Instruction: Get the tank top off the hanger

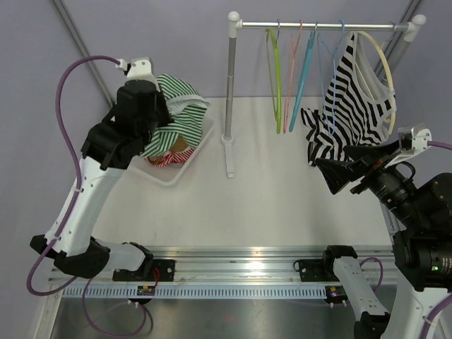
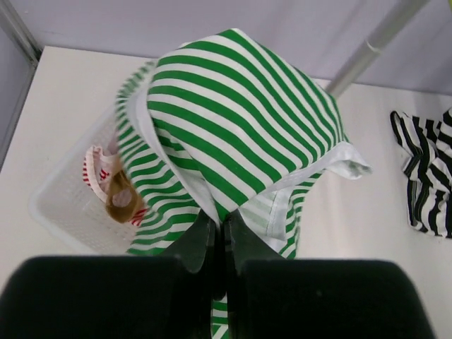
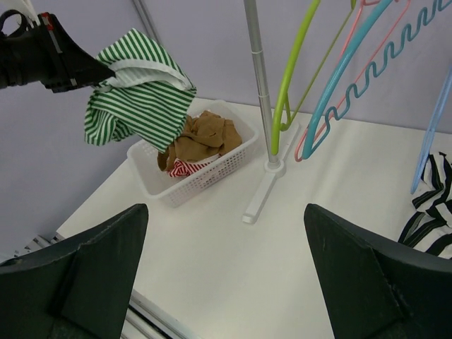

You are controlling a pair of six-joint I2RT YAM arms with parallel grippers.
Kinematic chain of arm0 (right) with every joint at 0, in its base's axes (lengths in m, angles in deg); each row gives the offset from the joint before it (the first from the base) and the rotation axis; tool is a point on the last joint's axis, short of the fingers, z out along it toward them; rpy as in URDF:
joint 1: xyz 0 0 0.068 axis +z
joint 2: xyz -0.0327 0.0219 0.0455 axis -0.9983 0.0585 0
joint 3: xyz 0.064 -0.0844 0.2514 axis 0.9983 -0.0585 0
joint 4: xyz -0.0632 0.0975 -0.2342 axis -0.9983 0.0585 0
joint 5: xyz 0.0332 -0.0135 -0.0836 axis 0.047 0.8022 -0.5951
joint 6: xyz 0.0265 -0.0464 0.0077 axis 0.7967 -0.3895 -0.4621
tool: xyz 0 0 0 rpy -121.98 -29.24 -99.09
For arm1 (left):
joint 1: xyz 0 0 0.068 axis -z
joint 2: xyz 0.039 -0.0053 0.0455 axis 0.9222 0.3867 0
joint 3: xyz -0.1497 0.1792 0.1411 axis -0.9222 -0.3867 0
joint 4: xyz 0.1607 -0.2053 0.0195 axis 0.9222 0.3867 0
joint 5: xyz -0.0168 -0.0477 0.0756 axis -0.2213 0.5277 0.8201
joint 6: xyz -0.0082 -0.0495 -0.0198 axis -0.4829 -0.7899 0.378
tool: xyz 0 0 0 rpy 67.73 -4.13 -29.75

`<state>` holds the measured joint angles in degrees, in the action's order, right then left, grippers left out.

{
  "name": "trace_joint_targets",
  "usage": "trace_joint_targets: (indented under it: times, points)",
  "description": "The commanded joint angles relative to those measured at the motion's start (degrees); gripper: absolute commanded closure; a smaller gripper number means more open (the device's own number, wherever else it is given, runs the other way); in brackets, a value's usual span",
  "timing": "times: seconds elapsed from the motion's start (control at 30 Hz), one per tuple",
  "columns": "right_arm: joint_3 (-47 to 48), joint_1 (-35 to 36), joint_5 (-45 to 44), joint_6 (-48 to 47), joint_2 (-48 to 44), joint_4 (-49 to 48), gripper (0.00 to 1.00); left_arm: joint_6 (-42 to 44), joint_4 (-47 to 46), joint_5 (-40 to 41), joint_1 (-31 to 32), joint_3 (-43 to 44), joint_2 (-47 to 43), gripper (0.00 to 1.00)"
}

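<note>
A: What is seen at left?
B: Green top [image 2: 233,120] is pinched by left gripper [image 2: 219,233], jaws clamped on the fabric. It is held up over basket [image 3: 205,183], off any hanger.

A: In the basket?
B: Brown cloth [image 3: 205,134] and red-striped cloth [image 3: 185,168] are piled inside. Basket is set on table [image 1: 268,205], left of rack [image 1: 229,92].

A: Middle?
B: Green hanger [image 1: 276,78], pink hanger [image 1: 289,78] and teal hanger [image 1: 304,78] are hung from the rail.

A: Right?
B: Black-white top [image 1: 353,106] is hung at the rail's right end, hem draped down to the table. Which hanger is under it cannot be told. Right gripper [image 3: 226,212] is spread wide, nothing held, just beside that hem.
</note>
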<state>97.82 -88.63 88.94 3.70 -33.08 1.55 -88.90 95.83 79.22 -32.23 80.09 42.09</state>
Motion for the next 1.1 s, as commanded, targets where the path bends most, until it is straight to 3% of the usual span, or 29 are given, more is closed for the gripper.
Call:
trace_joint_targets:
  times: [0.0, 0.13, 0.27, 0.4, 0.57, 0.7, 0.8, 1.07]
  points:
    - [-0.38, 0.04, -2.4, -0.82, -0.31, -1.63, 0.0, 4.42, 4.47, -12.97, -8.9, 6.52, 6.27, 1.0]
    - [-1.34, 0.05, -2.14, -1.0, -0.75, -1.72, 0.01, 5.82, 6.23, -25.7, -22.76, 13.01, 14.61, 1.0]
    - [-1.52, 0.04, -1.87, -1.7, -0.92, -1.28, 0.0, 5.74, 10.54, -33.17, -28.87, 21.01, 27.01, 1.0]
    - [-2.05, 0.04, -2.58, -2.49, -1.36, -1.11, 0.0, 3.99, 9.15, -36.1, -29.66, 23.58, 36.42, 1.0]
    - [-2.84, 0.04, -2.58, -2.23, -1.45, -1.02, 0.0, -0.41, 7.56, -29.18, -30.1, 23.06, 48.45, 1.0]
    - [-2.4, 0.04, -2.75, -2.23, -1.89, -0.23, 0.01, -1.29, 3.87, -28.89, -30.46, 16.76, 54.44, 1.0]
    - [-1.88, 0.04, -3.71, -2.58, -1.89, 0.12, 0.01, -1.99, 1.06, -30.21, -30.54, 12.09, 56.65, 1.0]
    - [-1.08, 0.04, -11.35, -1.0, 1.01, 2.23, 0.01, -2.0, 2.98, -33.11, -30.72, 15.49, 54.55, 0.99]
